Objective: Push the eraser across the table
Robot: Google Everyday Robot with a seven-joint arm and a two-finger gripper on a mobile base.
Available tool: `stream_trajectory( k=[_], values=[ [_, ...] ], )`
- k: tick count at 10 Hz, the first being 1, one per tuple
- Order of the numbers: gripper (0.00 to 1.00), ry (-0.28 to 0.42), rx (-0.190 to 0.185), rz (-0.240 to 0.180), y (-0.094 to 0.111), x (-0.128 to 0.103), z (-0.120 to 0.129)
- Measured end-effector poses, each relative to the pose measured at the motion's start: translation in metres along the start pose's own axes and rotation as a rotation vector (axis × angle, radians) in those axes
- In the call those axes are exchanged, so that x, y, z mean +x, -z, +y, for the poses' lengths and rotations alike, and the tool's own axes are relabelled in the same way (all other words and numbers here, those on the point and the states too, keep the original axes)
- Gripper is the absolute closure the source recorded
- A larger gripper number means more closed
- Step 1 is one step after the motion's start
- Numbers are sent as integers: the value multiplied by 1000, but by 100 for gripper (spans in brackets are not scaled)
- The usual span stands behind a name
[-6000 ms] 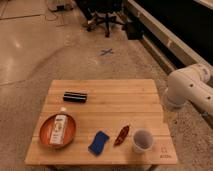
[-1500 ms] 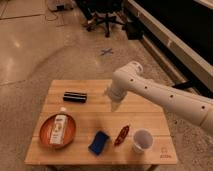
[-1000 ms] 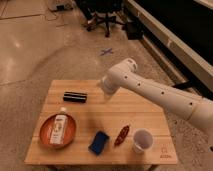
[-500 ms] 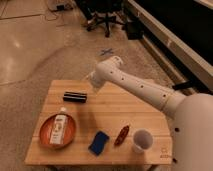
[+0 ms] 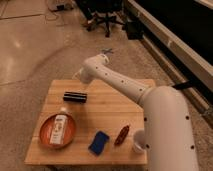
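The black bar-shaped eraser (image 5: 75,96) lies on the far left part of the light wooden slatted table (image 5: 110,107). My white arm reaches in from the lower right and bends over the table's far edge. My gripper (image 5: 78,76) is at the arm's end, just beyond and slightly right of the eraser, near the table's far edge and apart from the eraser.
An orange plate (image 5: 46,134) with a small white bottle (image 5: 59,129) on it sits at the front left. A blue folded pad (image 5: 99,142), a red-brown pepper-shaped item (image 5: 122,135) and a white cup (image 5: 138,141) stand along the front. An office chair stands on the floor beyond.
My arm has swung left across the table, bringing the gripper from the right middle to the far edge behind the eraser. The eraser has not moved.
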Motion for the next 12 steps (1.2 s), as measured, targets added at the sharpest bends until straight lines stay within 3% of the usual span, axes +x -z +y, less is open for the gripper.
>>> stream_trajectory(
  k=[5,12],
  values=[
    [35,69,28,-93,-51,-35,-52],
    [35,142,16,-190,-102,-80,-74]
  ],
)
